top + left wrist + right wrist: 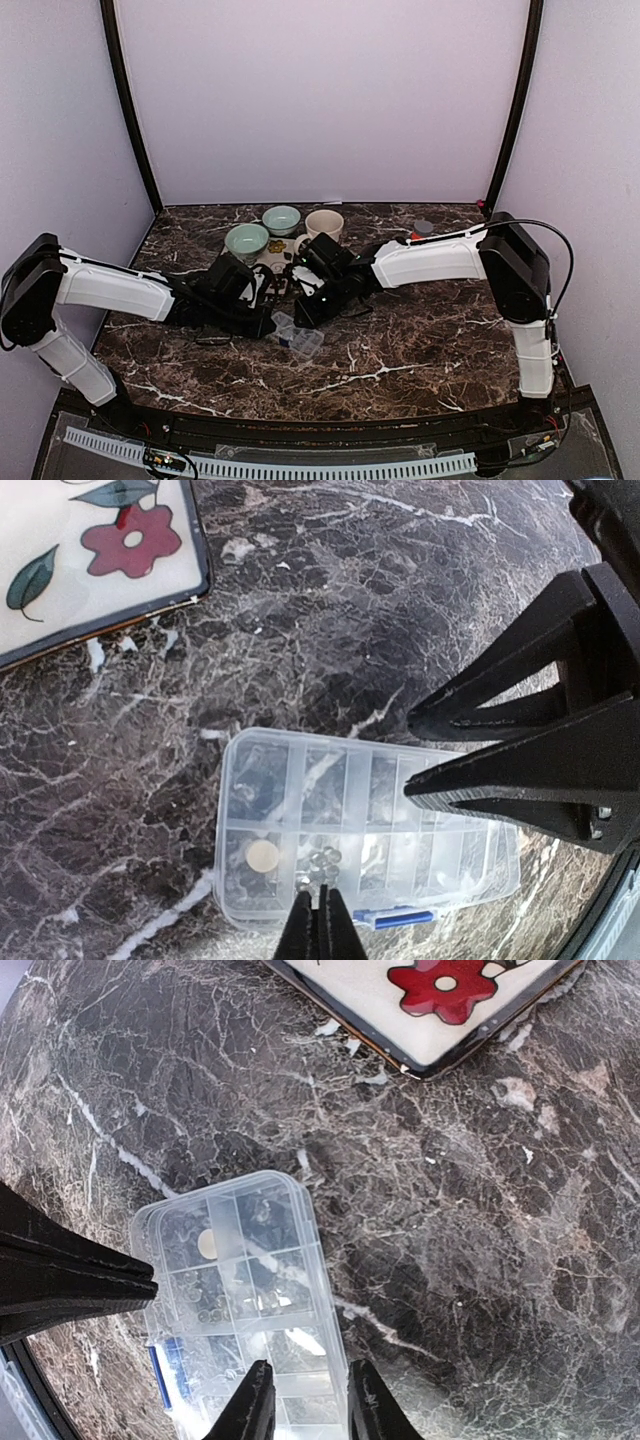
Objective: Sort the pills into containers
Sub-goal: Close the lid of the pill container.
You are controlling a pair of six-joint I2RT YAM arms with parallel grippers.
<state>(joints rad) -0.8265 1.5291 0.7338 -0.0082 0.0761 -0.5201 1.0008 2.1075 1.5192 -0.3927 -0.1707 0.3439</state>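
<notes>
A clear plastic pill box (298, 336) with several compartments lies on the marble table, its lid down and its blue latch (395, 917) at the near edge. One compartment holds a round pale pill (263, 856); the one beside it holds small clear pills (322, 862). My left gripper (320, 895) is shut, its tips resting at the box's latch edge next to the clear pills. My right gripper (308, 1372) stands open over the box (240, 1290), one finger above a compartment and the other just outside the long edge. Nothing sits between its fingers except the box's rim.
A white flowered plate (440, 1000) with a dark rim lies just beyond the box. Behind it stand two pale green bowls (247, 240) (281, 219) and a cream cup (324, 225). A small grey object (423, 228) sits at the back right.
</notes>
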